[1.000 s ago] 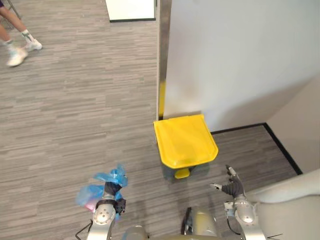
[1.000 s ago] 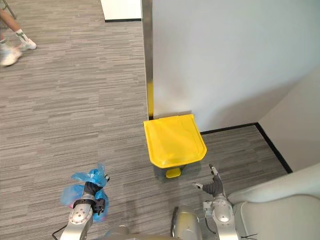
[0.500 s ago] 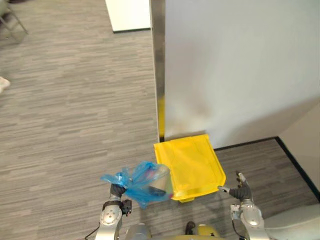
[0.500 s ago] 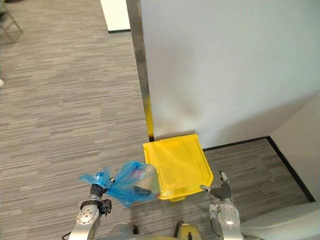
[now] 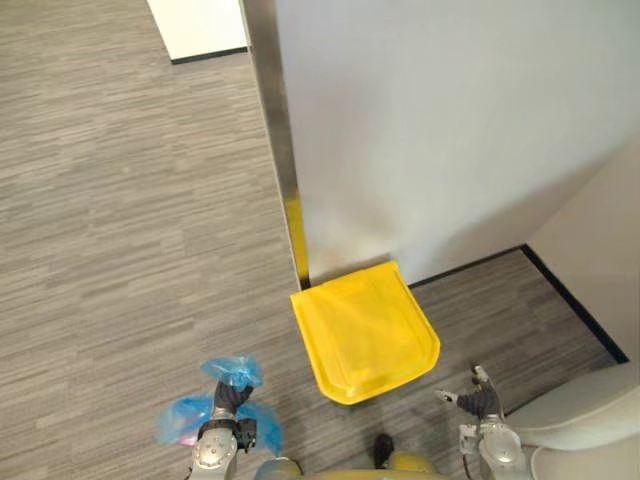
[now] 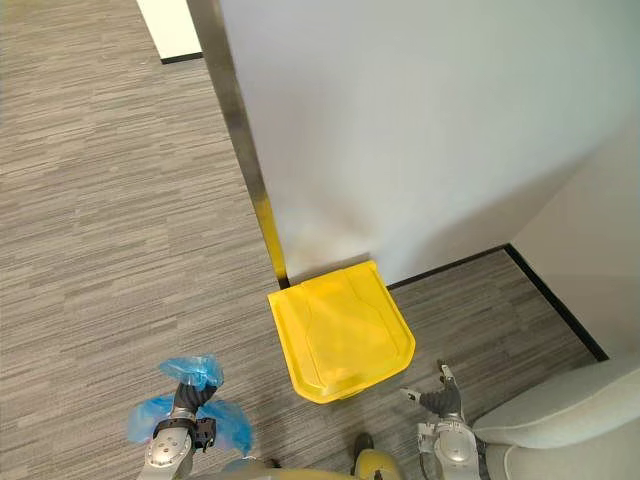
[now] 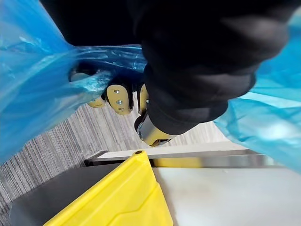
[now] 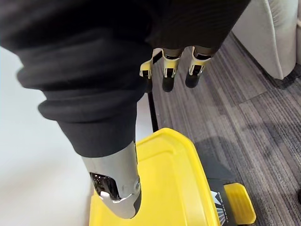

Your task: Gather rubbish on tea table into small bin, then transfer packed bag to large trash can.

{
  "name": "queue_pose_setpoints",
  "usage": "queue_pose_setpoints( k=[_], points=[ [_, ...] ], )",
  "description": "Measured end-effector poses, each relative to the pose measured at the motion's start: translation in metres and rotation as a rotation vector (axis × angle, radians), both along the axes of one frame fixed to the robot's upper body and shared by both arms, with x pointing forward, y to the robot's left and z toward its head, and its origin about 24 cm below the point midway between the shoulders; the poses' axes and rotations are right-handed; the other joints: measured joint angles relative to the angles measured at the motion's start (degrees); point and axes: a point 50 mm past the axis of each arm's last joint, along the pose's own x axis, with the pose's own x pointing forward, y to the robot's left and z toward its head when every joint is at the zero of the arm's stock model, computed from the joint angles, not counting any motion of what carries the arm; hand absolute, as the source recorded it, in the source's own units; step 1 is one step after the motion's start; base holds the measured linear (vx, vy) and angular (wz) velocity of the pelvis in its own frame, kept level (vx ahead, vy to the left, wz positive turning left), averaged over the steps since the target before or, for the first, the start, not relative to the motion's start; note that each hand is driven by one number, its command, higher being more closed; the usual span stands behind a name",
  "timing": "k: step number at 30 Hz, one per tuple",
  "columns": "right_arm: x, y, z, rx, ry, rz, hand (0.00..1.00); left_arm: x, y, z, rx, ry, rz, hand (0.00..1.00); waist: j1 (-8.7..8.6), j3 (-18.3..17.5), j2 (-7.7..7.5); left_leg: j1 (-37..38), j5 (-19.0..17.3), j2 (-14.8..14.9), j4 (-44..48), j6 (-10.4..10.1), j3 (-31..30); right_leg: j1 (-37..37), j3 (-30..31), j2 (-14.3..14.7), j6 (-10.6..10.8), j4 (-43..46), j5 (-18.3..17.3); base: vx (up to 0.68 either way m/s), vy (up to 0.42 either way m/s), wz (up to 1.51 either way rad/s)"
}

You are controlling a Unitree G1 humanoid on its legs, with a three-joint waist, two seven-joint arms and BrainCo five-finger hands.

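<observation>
A large trash can with a closed yellow lid (image 5: 365, 330) stands on the floor against a white wall; its yellow foot pedal (image 8: 239, 204) shows in the right wrist view. My left hand (image 5: 232, 400) is shut on the bunched neck of a blue plastic bag (image 5: 181, 419), low and left of the can. In the left wrist view the blue bag (image 7: 33, 84) wraps over my curled fingers (image 7: 117, 99). My right hand (image 5: 476, 398) hangs open to the right of the can, holding nothing.
A white wall (image 5: 450, 120) with a metal corner strip (image 5: 275, 150) rises behind the can. A pale upholstered seat (image 5: 585, 425) sits at the lower right. Grey striped carpet (image 5: 120, 230) spreads to the left.
The view has shifted; the can now sits lower in view than at first. The blue bag, swung up beside the lid half a second ago, now hangs low by my left hand. The person's feet have left view.
</observation>
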Motion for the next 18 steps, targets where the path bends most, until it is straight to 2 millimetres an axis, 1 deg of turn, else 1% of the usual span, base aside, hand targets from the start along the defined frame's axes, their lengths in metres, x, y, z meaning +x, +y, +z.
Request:
queue_pose_setpoints(
  k=[1, 2, 3, 4, 5, 6, 7, 8, 9, 10, 11, 12, 13, 15, 16, 17, 18],
  points=[
    [0.001, 0.001, 0.000, 0.001, 0.003, 0.005, 0.00, 0.000, 0.001, 0.000, 0.004, -0.001, 0.000, 1.00, -0.03, 0.1, -0.14, -0.1, -0.1, -0.1, 0.2, 0.1, 0.1, -0.2, 0.4, -0.1, 0.1, 0.1, 0.2, -0.06, 0.024, -0.18],
    [0.003, 0.002, 0.000, 0.003, 0.001, 0.009, 0.00, 0.001, 0.003, 0.001, 0.009, -0.002, -0.002, 1.00, -0.03, 0.3, -0.40, -0.2, -0.5, -0.1, 0.6, 0.6, 0.1, -1.0, 0.6, -0.2, 0.1, 1.2, 0.3, -0.13, 0.052, -0.17],
    [0.006, 0.003, 0.001, 0.003, -0.004, 0.010, 0.00, 0.002, 0.003, 0.002, 0.011, -0.010, -0.003, 1.00, -0.02, 0.8, -0.47, -1.0, -1.9, 0.1, 2.3, 1.3, 0.0, -2.4, 0.6, -0.2, 0.2, 3.7, 0.2, -0.14, 0.050, -0.19],
    [0.009, 0.003, 0.003, 0.002, -0.013, 0.012, 0.00, 0.004, 0.003, 0.004, 0.011, -0.018, -0.004, 1.00, 0.09, 1.4, -0.62, -1.3, -2.6, 0.3, 3.5, 1.5, 0.0, -3.1, 0.6, -0.2, 0.4, 5.3, 0.1, -0.16, 0.034, -0.18],
    [0.016, 0.003, 0.006, 0.000, -0.035, 0.017, 0.00, 0.007, 0.002, 0.005, 0.010, -0.028, -0.008, 1.00, 0.04, 3.0, -0.80, -1.6, -4.2, 0.9, 5.3, 2.2, -0.2, -4.4, 0.3, -0.4, 0.6, 8.6, -0.2, -0.18, 0.027, -0.06],
    [0.025, 0.004, 0.012, -0.005, -0.066, 0.016, 0.00, 0.013, 0.000, 0.009, 0.010, -0.049, -0.016, 1.00, -0.13, 5.2, -1.27, -1.4, -5.8, 0.2, 6.7, 2.9, -1.6, -7.2, -1.3, -1.8, 1.2, 16.1, -0.8, -0.19, 0.034, 0.04],
    [0.026, 0.004, 0.013, -0.010, -0.074, 0.011, 0.00, 0.017, 0.000, 0.011, 0.011, -0.060, -0.020, 1.00, -0.17, 6.1, -1.70, -1.0, -6.0, -0.4, 7.2, 3.4, -2.1, -10.1, -2.3, -2.4, 1.4, 21.3, -1.4, -0.25, 0.070, 0.26],
    [0.023, 0.003, 0.012, -0.013, -0.068, 0.004, 0.00, 0.023, -0.002, 0.014, 0.013, -0.077, -0.031, 1.00, -0.15, 7.3, -1.76, -1.4, -6.8, -0.4, 9.6, 4.5, -3.2, -12.2, -4.1, -3.0, 0.9, 23.2, -4.6, -0.18, 0.047, 0.41],
    [0.021, 0.003, 0.012, -0.015, -0.063, -0.001, 0.00, 0.030, -0.003, 0.017, 0.019, -0.093, -0.051, 1.00, -0.19, 7.9, -2.21, -2.0, -8.0, -0.3, 12.4, 5.3, -4.3, -13.0, -4.5, -3.2, 0.9, 20.2, -4.8, -0.13, 0.017, 0.50],
    [0.021, 0.004, 0.011, -0.016, -0.064, -0.005, 0.00, 0.033, -0.002, 0.019, 0.027, -0.103, -0.058, 1.00, -0.19, 8.3, -2.55, -2.2, -8.7, -0.6, 13.8, 5.3, -5.0, -13.1, -4.7, -3.3, 1.0, 17.9, -4.7, -0.02, -0.047, 0.67],
    [0.020, 0.002, 0.012, -0.021, -0.065, -0.012, 0.00, 0.040, -0.001, 0.023, 0.037, -0.122, -0.072, 1.00, -0.20, 8.2, -3.84, -3.6, -10.4, -1.3, 16.9, 5.3, -6.7, -12.9, -5.1, -3.8, 1.4, 14.0, -3.9, -0.01, -0.069, 0.61],
    [0.020, 0.001, 0.013, -0.026, -0.067, -0.013, 0.00, 0.042, -0.003, 0.024, 0.036, -0.129, -0.077, 1.00, -0.27, 8.1, -3.92, -3.9, -11.1, -1.3, 18.2, 5.2, -7.5, -12.2, -5.4, -3.9, 1.1, 13.5, -2.9, 0.04, -0.107, 0.71],
    [0.021, -0.004, 0.016, -0.041, -0.078, -0.017, 0.00, 0.048, -0.008, 0.027, 0.026, -0.146, -0.089, 1.00, -0.16, 8.3, -3.49, -4.3, -12.3, -1.1, 20.2, 4.5, -9.6, -11.2, -5.2, -3.6, 0.9, 14.2, -0.9, 0.11, -0.137, 0.83],
    [0.015, -0.013, 0.018, -0.049, -0.085, -0.057, 0.00, 0.056, -0.015, 0.031, 0.020, -0.171, -0.113, 1.00, -0.24, 8.2, -3.63, -4.5, -12.9, -1.9, 20.7, 3.7, -13.7, -10.9, -2.8, -3.0, 0.4, 18.2, -1.7, 0.14, -0.137, 0.99],
    [0.011, -0.019, 0.019, -0.050, -0.086, -0.085, 0.00, 0.058, -0.018, 0.032, 0.014, -0.177, -0.119, 1.00, -0.41, 8.0, -3.52, -4.5, -13.2, -2.1, 21.1, 3.3, -15.3, -10.8, -2.6, -2.8, 0.0, 20.1, -3.5, 0.19, -0.137, 0.82],
    [0.004, -0.028, 0.019, -0.042, -0.084, -0.143, 0.00, 0.058, -0.020, 0.032, 0.007, -0.178, -0.113, 1.00, -0.14, 7.9, -2.80, -4.3, -13.7, -1.8, 21.9, 2.2, -16.7, -10.9, -3.3, -2.8, -0.1, 22.9, -5.6, 0.16, -0.103, 0.59],
    [0.002, -0.031, 0.018, -0.040, -0.081, -0.161, 0.00, 0.057, -0.020, 0.031, 0.007, -0.176, -0.104, 1.00, -0.02, 7.8, -2.48, -4.1, -14.0, -1.4, 22.4, 1.8, -17.1, -10.9, -3.9, -2.7, -0.4, 23.8, -6.3, 0.23, -0.120, 0.39]
  ],
)
